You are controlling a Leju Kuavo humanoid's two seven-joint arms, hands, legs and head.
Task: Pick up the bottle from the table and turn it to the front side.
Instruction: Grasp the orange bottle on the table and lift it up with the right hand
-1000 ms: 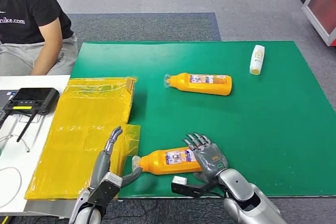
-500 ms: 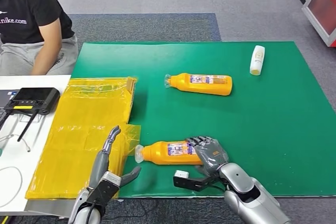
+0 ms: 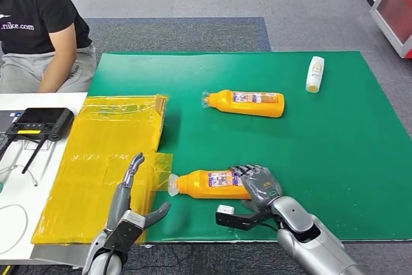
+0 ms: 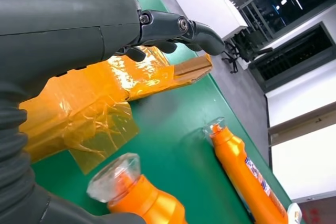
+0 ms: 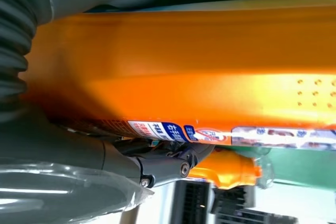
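At the near edge of the green desk [image 3: 340,159], the right robot hand [image 3: 258,185] is wrapped around the base end of an orange bottle [image 3: 214,184], fingers curled over its far side and thumb reaching along the near side, so it grips the bottle. The bottle lies on its side with its clear cap pointing left and a label strip facing up, a grasp at the base that seems meant to pick the bottle up and turn it toward its front face. Whether it is lifted off the desk cannot be told. Just left of it, the left robot hand [image 3: 127,214] hovers open over the corner of the yellow-taped cardboard, fingers spread and holding nothing, likely waiting near the cap end. The right wrist view, very close, shows the bottle's orange body and label edge pressed against the hand, which confirms contact that the head view only suggests. The left wrist view shows the clear cap beside the open fingers. Farther back lies a second orange bottle [image 3: 245,102], and near the far right a small white bottle [image 3: 315,73]. At far left a person [image 3: 38,24] sits beside a white table with a black controller [image 3: 41,122]
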